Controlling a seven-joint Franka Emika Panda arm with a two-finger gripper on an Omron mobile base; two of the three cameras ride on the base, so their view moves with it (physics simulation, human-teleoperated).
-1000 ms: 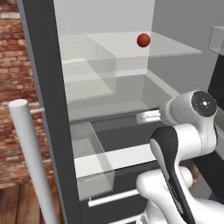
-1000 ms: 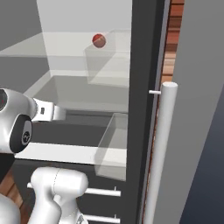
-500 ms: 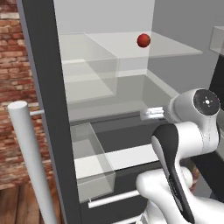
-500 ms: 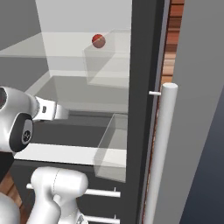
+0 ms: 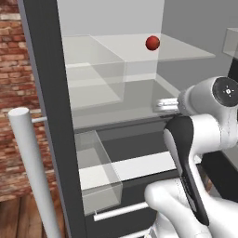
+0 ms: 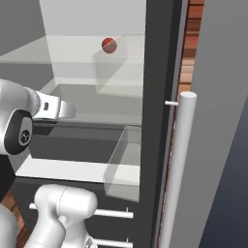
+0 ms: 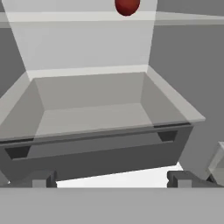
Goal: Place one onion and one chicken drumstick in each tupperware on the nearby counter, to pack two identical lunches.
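A bright red onion (image 5: 152, 42) rests on the upper glass shelf of the open fridge, toward the back. From the other side the onion (image 6: 109, 45) sits beside a clear bin, and in the hand view the onion (image 7: 127, 6) is cut off by the top edge. My gripper (image 7: 111, 179) is open and holds nothing, its fingertips (image 7: 43, 178) spread wide in front of a clear drawer. The gripper (image 5: 160, 104) hovers at the shelf below the onion, level with the fridge's front edge. The chicken drumstick, the tupperware and the counter are out of view.
A clear drawer (image 7: 87, 100) lies straight ahead of the hand. A clear boxy bin (image 5: 100, 172) juts out lower down. The fridge door's grey bar handle (image 5: 32, 172) stands at the left, and the other door's handle (image 6: 177, 169) at the right. A brick wall (image 5: 14, 93) is at the far left.
The hand has risen a little in front of the fridge shelves. The jaws have stayed open. The onion has not moved.
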